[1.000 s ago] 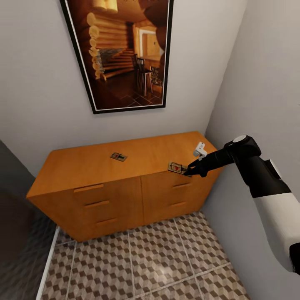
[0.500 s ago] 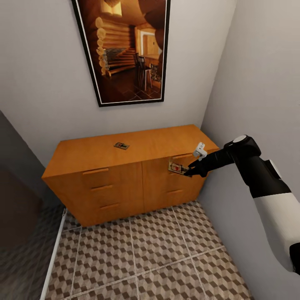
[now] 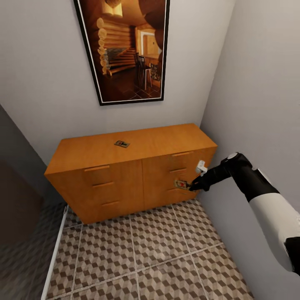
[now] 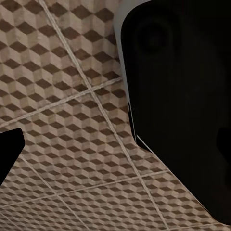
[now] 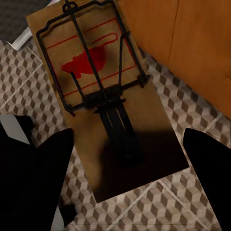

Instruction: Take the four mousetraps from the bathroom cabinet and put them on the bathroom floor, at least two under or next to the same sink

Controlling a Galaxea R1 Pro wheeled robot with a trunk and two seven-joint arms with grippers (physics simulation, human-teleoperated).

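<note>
Lowered from the cabinet's top edge, the right claw (image 3: 192, 186) now holds one mousetrap (image 3: 182, 183) in front of the cabinet (image 3: 125, 183) drawers, above the bathroom floor (image 3: 137, 254). Its fingers (image 5: 29, 183) clench the board's near end. A second mousetrap (image 3: 121, 143) lies on the cabinet top. The left claw's state cannot be told.

I found no readable text, brand or number anywhere. The small flat brown wooden mousetrap (image 5: 108, 103) with black wire parts carried only a red printed shape and red lines, which spelled out nothing I could read.
</note>
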